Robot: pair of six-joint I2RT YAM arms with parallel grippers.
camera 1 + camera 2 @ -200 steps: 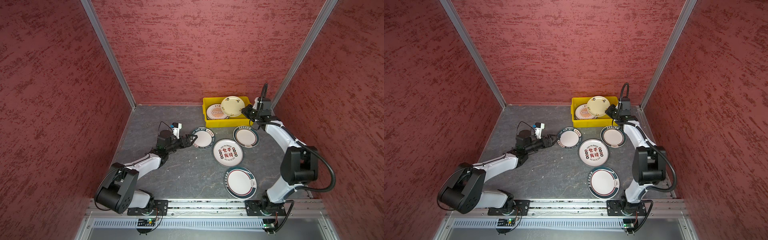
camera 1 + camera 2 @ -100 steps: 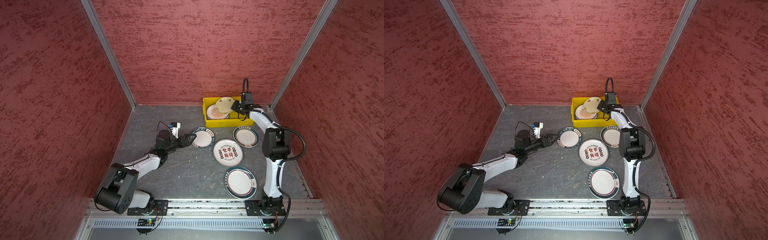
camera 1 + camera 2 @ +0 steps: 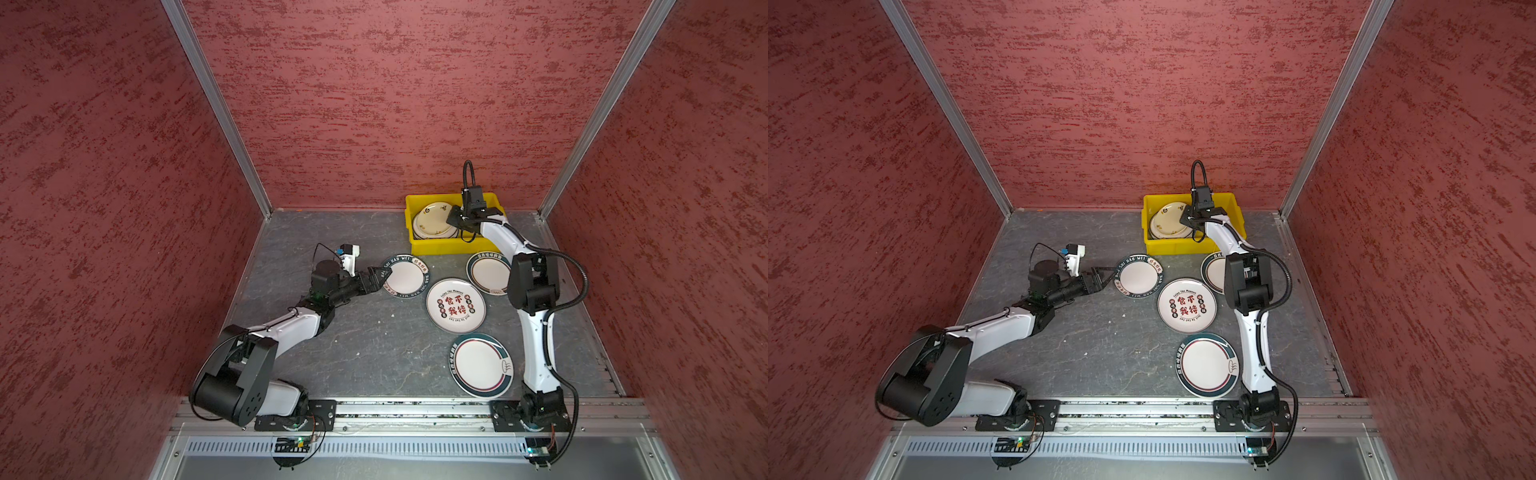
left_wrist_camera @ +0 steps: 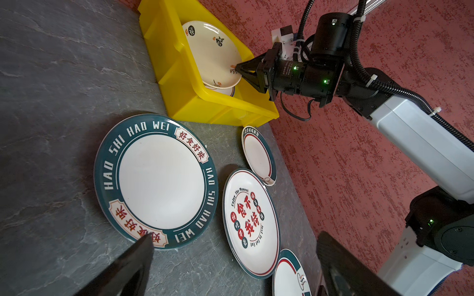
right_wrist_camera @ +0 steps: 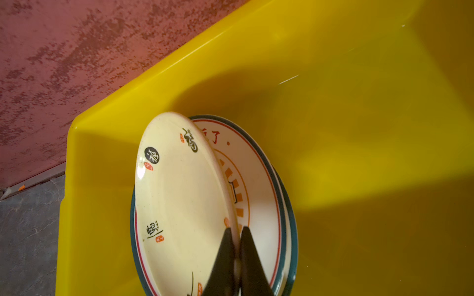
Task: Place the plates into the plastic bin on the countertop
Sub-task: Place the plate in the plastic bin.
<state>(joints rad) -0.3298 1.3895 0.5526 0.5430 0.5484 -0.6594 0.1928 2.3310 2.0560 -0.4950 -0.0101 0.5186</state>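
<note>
The yellow plastic bin [image 3: 415, 247] [image 3: 1173, 248] stands at the back of the countertop [image 3: 353, 340]. My right gripper [image 3: 451, 219] [image 5: 237, 230] is shut on the rim of a cream plate [image 3: 432, 220] [image 5: 179, 200]. It holds the plate tilted over a stack in the bin, topped by an orange sunburst plate [image 5: 256, 179]. My left gripper [image 3: 380, 279] [image 4: 234, 241] is open, and it hovers above the table near the teal "HAO WEI" plate [image 3: 405, 276] [image 4: 161, 179]. Also on the countertop are a red-character plate [image 3: 456, 305] and two teal-rimmed plates [image 3: 486, 274] [image 3: 482, 365].
Red textured walls close in the back and both sides. The bin's right half [image 5: 359, 153] holds nothing. The right arm [image 3: 532, 286] reaches over the plate nearest the bin. A metal rail [image 3: 415, 409] runs along the front edge.
The right arm has swung left and carried the cream plate down over the stack in the bin. The left gripper has hardly moved and stays near the HAO WEI plate.
</note>
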